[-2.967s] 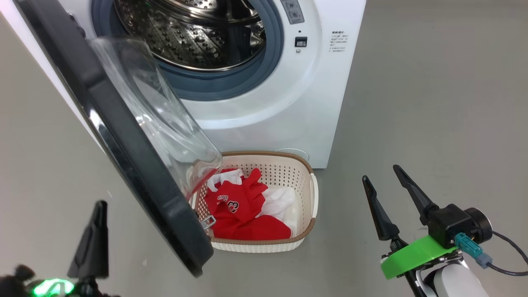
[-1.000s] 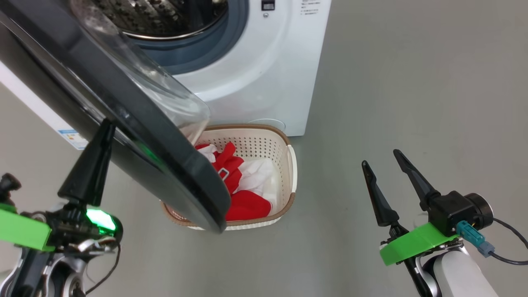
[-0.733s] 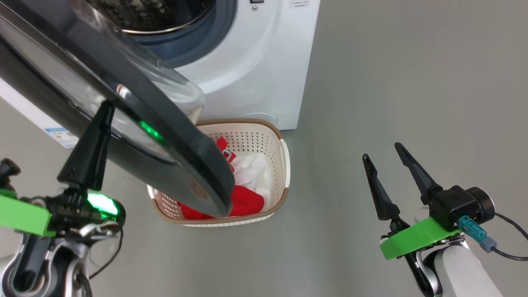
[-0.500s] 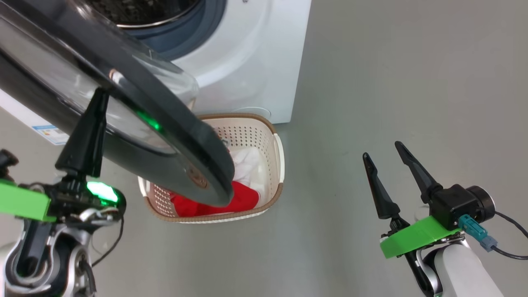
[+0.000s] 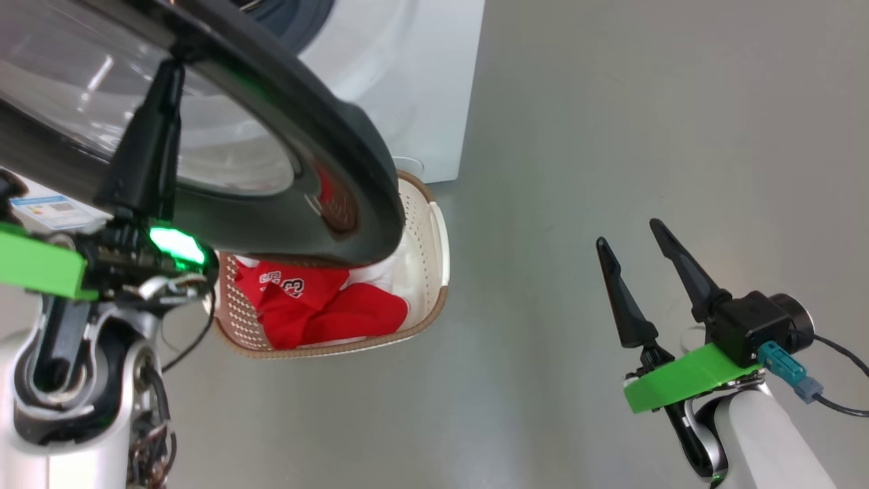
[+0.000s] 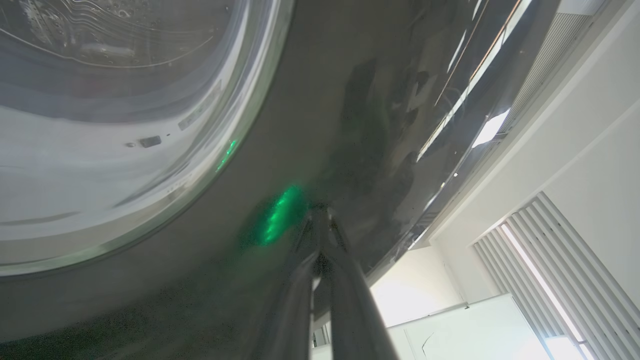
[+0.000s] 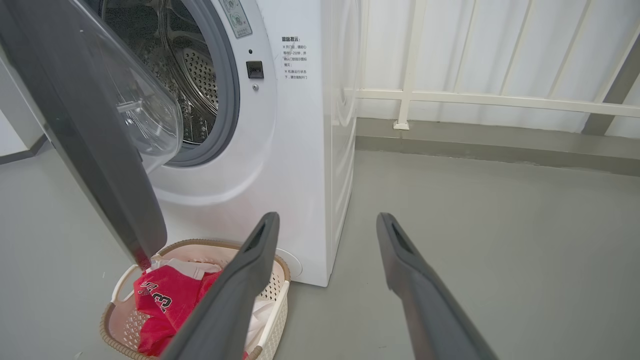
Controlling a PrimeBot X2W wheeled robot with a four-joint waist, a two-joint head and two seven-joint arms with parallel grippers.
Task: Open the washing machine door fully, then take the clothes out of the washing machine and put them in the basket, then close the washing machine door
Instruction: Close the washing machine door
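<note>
The left gripper [image 5: 170, 71], pressed together, touches the near face of the washing machine door [image 5: 339, 136]; the washing machine [image 5: 421, 88] lies beyond; the spread right gripper [image 5: 628, 232] is well apart.

The red jersey [image 5: 305, 302], lower centre of the head view, shows a white "3" beside folded letters. Small Chinese print [image 7: 294, 57] on the washing machine [image 7: 300, 150], upper centre of the right wrist view, is too small to read.

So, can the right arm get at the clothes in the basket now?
Probably yes: the right pincer is open, bare floor lies between, and the red clothes show at the basket's near end; the door overhangs its far end.
</note>
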